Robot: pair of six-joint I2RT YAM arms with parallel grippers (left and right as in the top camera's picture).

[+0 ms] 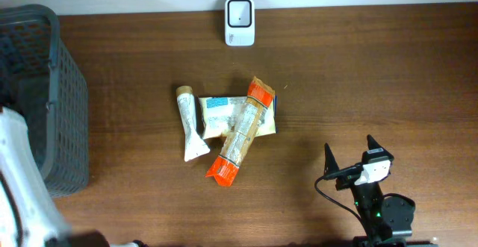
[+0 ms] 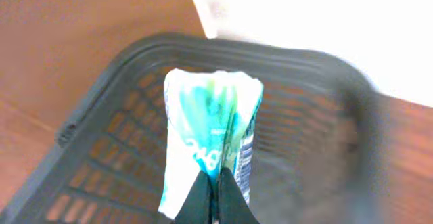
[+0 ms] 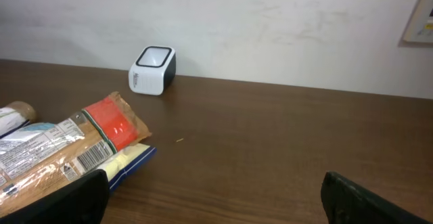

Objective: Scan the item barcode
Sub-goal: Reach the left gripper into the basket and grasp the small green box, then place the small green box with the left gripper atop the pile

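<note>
Currently the left claw (image 2: 216,185) is clamped on a green-and-white packet (image 2: 203,116) above the dark basket (image 2: 101,163), far left of the white scanner (image 1: 240,22), while the right claw (image 1: 349,147) stands apart and the pile of packs (image 1: 239,131) near the scanner likely awaits scanning.

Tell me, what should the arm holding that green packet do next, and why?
Probably release it into the basket: the left pincer is shut on the green-and-white packet at the dark basket, and the white scanner stands far off.
</note>
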